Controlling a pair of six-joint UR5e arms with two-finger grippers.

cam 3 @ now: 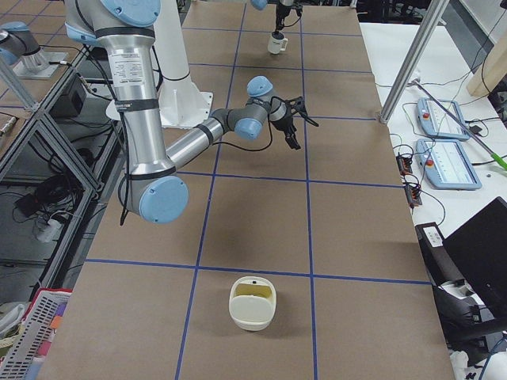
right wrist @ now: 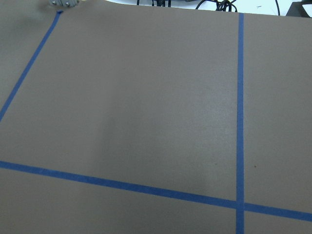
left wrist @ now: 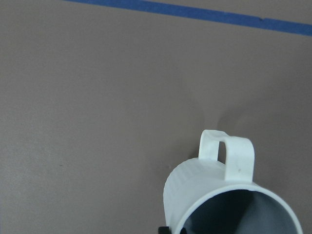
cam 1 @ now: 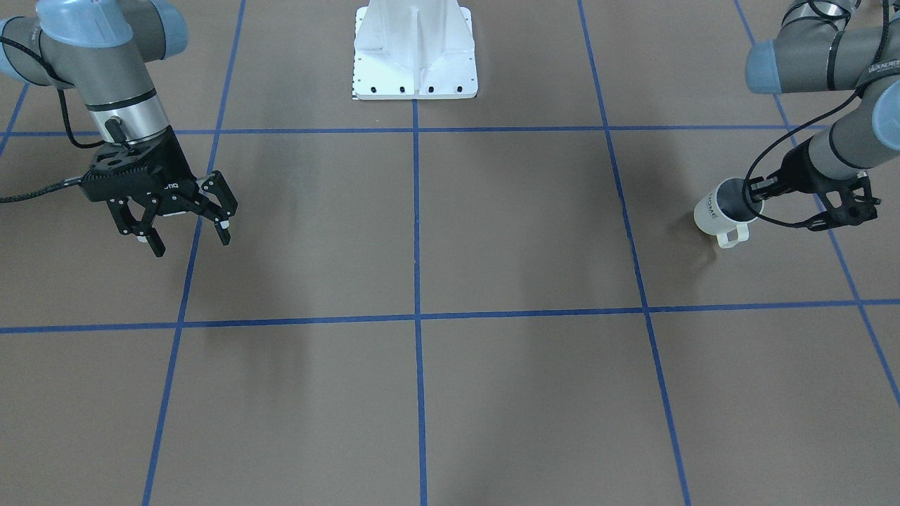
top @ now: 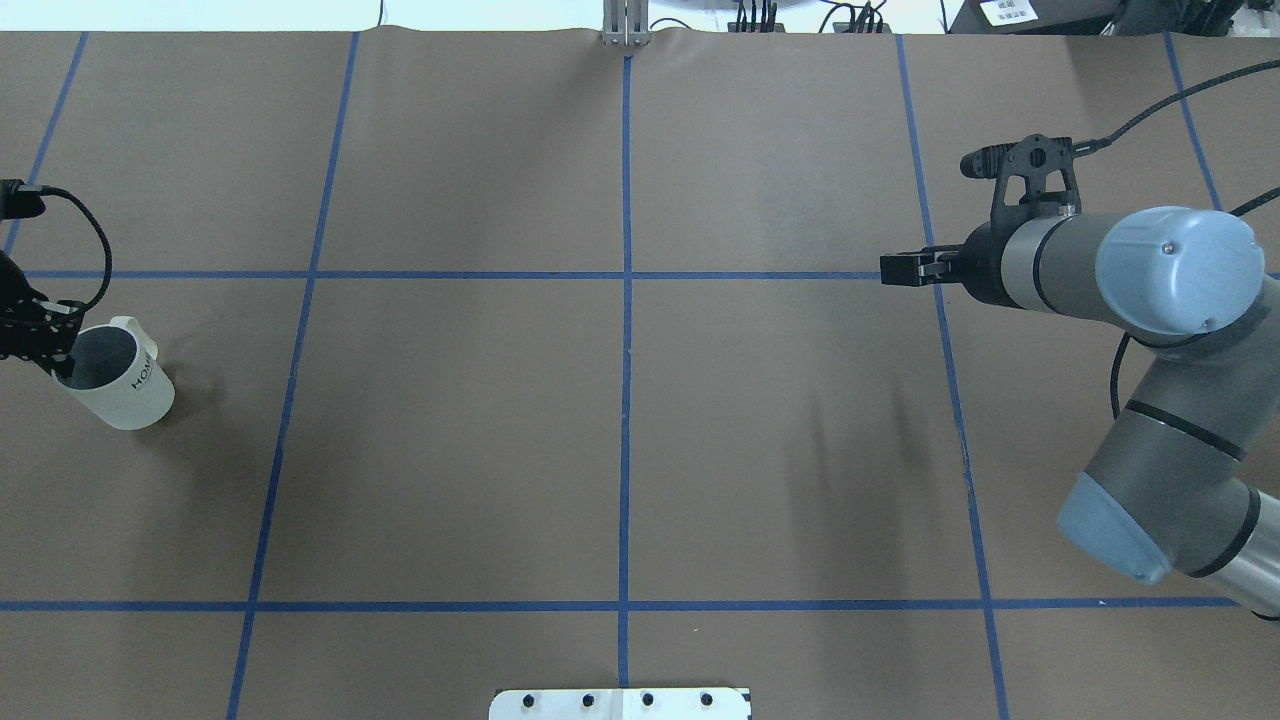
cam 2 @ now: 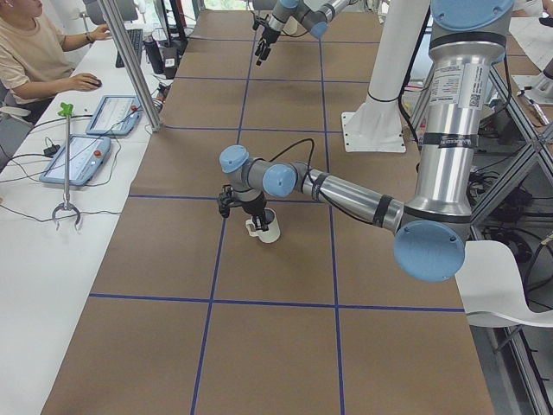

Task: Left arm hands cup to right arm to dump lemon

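The cup (cam 1: pixel 711 211) is a small white mug with dark lettering, far out on my left side, also in the overhead view (top: pixel 125 390). It hangs tilted, handle (left wrist: pixel 229 153) outward, and seems a little off the table. My left gripper (cam 1: pixel 751 193) is shut on its rim, one finger inside and one outside. The greyish inside (left wrist: pixel 243 214) shows only in part, and the lemon is hidden. My right gripper (cam 1: pixel 191 242) hangs open and holds nothing, above the table on the opposite side, far from the cup.
The white robot base (cam 1: pixel 415 53) stands at the middle of my edge. A cream bowl (cam 3: pixel 253 302) sits on the table toward my right end. Blue tape lines (top: pixel 625 300) grid the brown surface. A person (cam 2: pixel 30 52) sits at the side desk.
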